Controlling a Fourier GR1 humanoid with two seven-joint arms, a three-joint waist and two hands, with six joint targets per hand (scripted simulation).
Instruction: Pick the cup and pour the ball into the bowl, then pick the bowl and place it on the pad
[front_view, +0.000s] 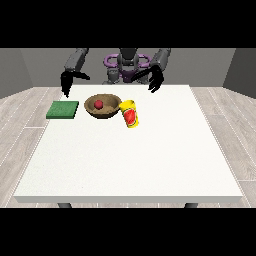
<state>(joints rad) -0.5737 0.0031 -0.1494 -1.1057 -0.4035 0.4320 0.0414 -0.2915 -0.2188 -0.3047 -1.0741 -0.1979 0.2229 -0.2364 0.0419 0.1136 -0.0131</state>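
A brown bowl (102, 106) sits on the table's far half with a red ball (99, 104) inside it. Right beside it, touching or nearly touching its rim, a yellow cup (130, 114) with a red mark stands slightly tilted, held by no hand. A green pad (63, 109) lies flat to the left of the bowl. The hand at the view's left (66, 81) hangs above the table's far edge, behind the pad, fingers pointing down and relaxed. The hand at the view's right (156, 80) hovers behind and to the right of the cup, fingers relaxed, holding nothing.
The white table (130, 160) stretches wide towards the camera in front of the objects. The robot's torso stands behind the far edge. Grey floor surrounds the table.
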